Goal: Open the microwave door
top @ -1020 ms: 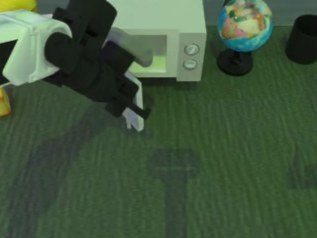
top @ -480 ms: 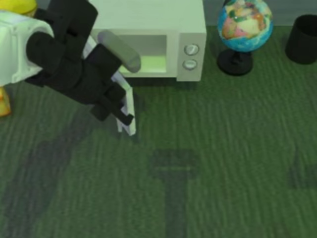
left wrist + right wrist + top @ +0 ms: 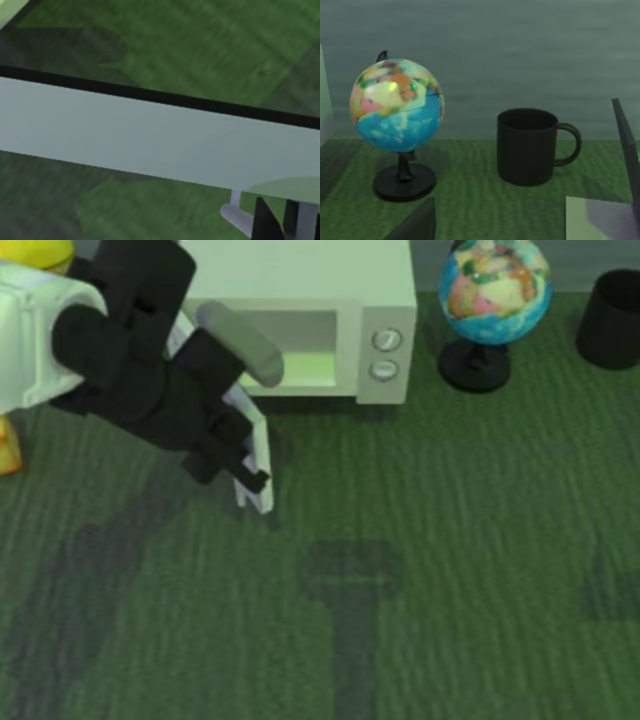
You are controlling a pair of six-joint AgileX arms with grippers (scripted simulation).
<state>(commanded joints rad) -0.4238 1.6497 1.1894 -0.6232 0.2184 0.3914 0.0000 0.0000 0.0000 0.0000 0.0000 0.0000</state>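
The off-white microwave (image 3: 330,270) stands at the back of the table, its two silver knobs (image 3: 386,340) on the right front panel. The microwave door (image 3: 262,455) stands swung out toward the front left, and the lit cavity (image 3: 310,350) shows. My left gripper (image 3: 252,478) is shut on the door's handle at its free edge. In the left wrist view the door (image 3: 150,135) crosses as a pale band, with the grey handle (image 3: 239,219) beside the black fingers (image 3: 265,227). My right gripper (image 3: 520,232) is parked out of the top view, open and holding nothing.
A globe (image 3: 495,290) on a black stand sits right of the microwave, and a dark mug (image 3: 610,320) stands at the far right. Both show in the right wrist view, the globe (image 3: 397,107) and the mug (image 3: 527,147). Yellow objects (image 3: 8,450) lie at the left edge.
Between one second and half a second ago my left arm pulled the door's free edge leftward, swinging it wider. Since then nothing has moved.
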